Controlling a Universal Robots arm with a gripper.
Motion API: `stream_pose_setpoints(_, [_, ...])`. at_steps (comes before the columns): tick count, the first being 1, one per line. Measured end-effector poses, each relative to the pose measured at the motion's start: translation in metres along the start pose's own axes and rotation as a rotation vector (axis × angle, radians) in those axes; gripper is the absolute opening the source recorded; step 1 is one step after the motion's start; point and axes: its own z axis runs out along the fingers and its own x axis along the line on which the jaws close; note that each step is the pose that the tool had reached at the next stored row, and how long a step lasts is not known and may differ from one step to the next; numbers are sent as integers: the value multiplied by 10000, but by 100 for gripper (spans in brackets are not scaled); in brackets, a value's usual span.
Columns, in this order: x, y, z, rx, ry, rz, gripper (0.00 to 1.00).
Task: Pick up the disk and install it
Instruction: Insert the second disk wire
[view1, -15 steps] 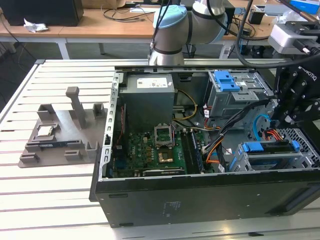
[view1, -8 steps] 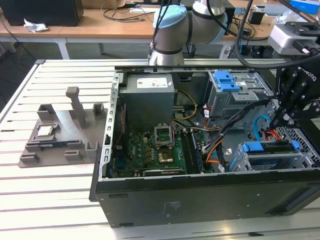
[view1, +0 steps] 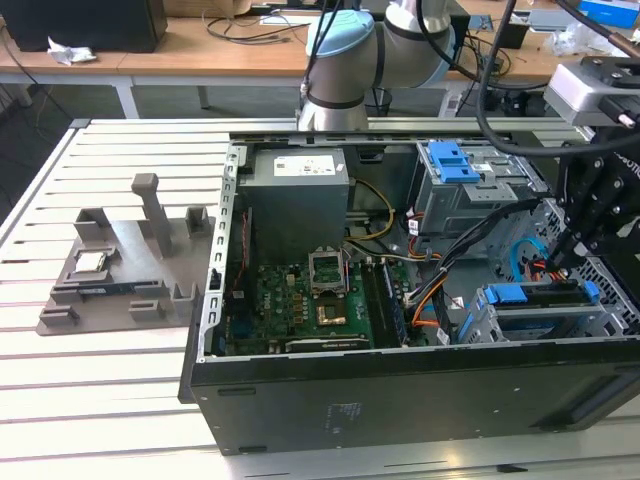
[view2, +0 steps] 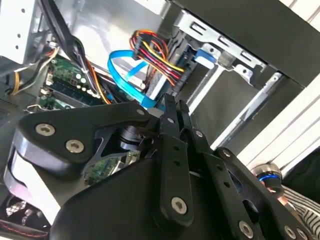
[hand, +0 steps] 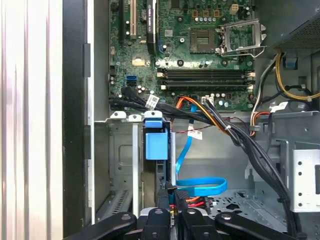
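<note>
- Two things off to the exterior view's left of the drive cage (view1: 482, 326) don't matter here: the gray parts holder (view1: 120, 270) and the power supply (view1: 297, 200). Its white sticker (view1: 305, 165) has print too small to read.
- At the cage, the disk (view1: 535, 294) sits in the slot with its blue frame up.
- Right above it, the gripper (view1: 563, 262) has its fingers drawn together at that frame. I can't tell if they're pinching it.
- My take: push straight along the slot and watch the blue and orange cables (hand: 200, 187) beside the cage.
</note>
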Motion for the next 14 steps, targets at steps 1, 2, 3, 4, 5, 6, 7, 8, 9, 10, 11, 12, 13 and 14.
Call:
stream_pose_setpoints(1, [19, 0, 11, 0, -1, 1, 16])
stream_pose_setpoints(2, [43, -1, 25, 0, 0, 0, 16])
stream_pose_setpoints(3, [66, -2, 67, 0, -4, 0, 16])
stream_pose_setpoints(4, [66, -2, 83, 0, -9, -3, 16])
stream_pose_setpoints(5, [66, -2, 92, 0, -20, -5, 16])
stream_pose_setpoints(6, [66, -3, 102, 0, -29, -12, 16])
stream_pose_setpoints(7, [65, -3, 107, 0, -29, -24, 16])
stream_pose_setpoints(8, [66, -5, 115, 1, -26, -54, 16])
stream_pose_setpoints(9, [66, -10, 119, 1, -26, -75, 16])
stream_pose_setpoints(10, [66, -17, 122, 1, -24, -95, 16])
stream_pose_setpoints(11, [65, -24, 125, 1, -22, -116, 16])
stream_pose_setpoints(12, [65, -31, 129, 1, -22, -136, 16])
stream_pose_setpoints(13, [63, -38, 136, 2, -22, -150, 16])
stream_pose_setpoints(14, [63, -39, 141, 2, -17, -150, 16])
